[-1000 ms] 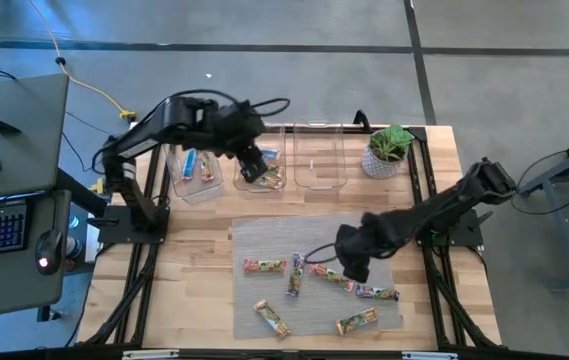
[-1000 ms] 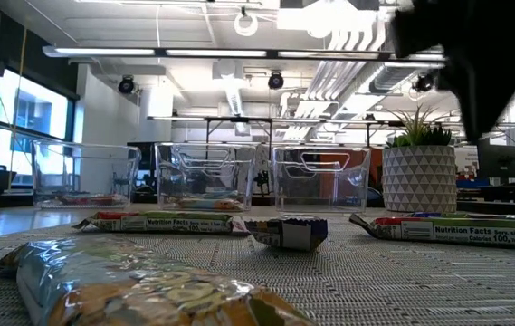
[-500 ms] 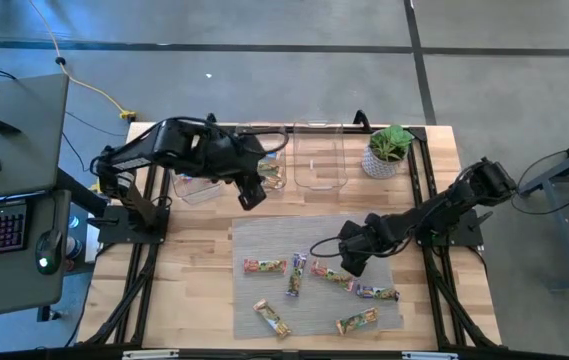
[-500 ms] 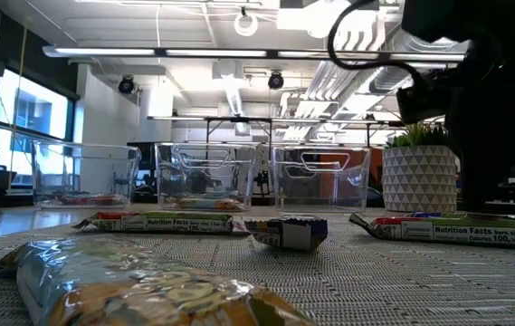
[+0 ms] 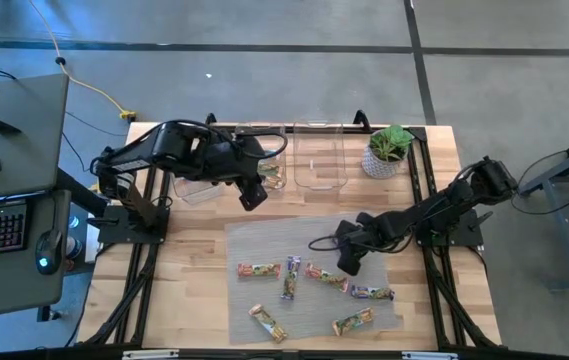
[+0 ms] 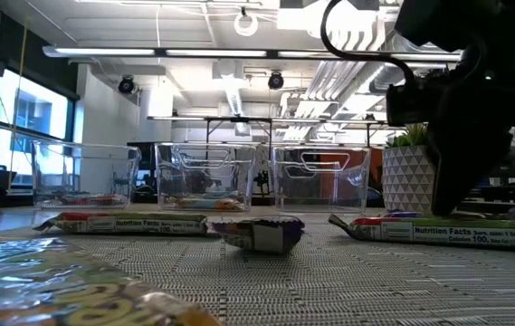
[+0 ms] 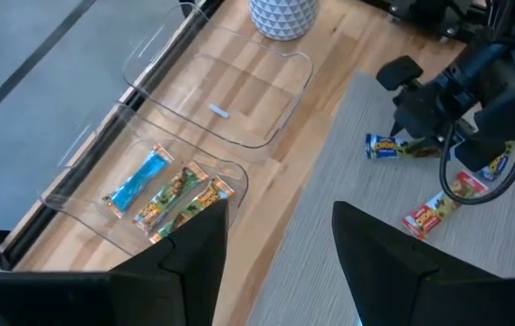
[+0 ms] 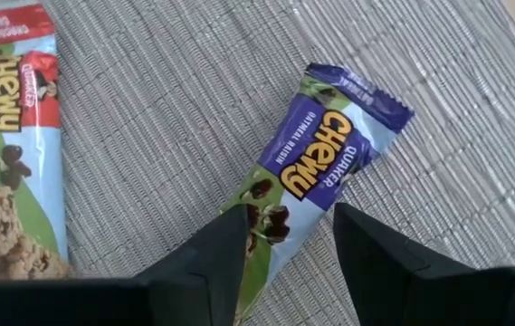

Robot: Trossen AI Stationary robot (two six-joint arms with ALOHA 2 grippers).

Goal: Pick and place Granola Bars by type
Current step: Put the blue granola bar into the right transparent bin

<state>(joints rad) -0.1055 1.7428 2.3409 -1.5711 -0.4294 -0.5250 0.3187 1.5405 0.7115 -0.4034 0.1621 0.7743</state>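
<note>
Currently five Granola Bars (image 7: 168,188) are lying in bins; six are awaiting sorting. Right gripper (image 8: 280,237), open, is straddling purple bar (image 8: 316,172); left gripper (image 7: 280,243) is hovering open.

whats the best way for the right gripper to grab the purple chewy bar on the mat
Grip the purple bar across its narrow middle, coming straight down from above: it lies flat on the mat, clear of the red bar. The open right gripper already straddles its lower end.
</note>
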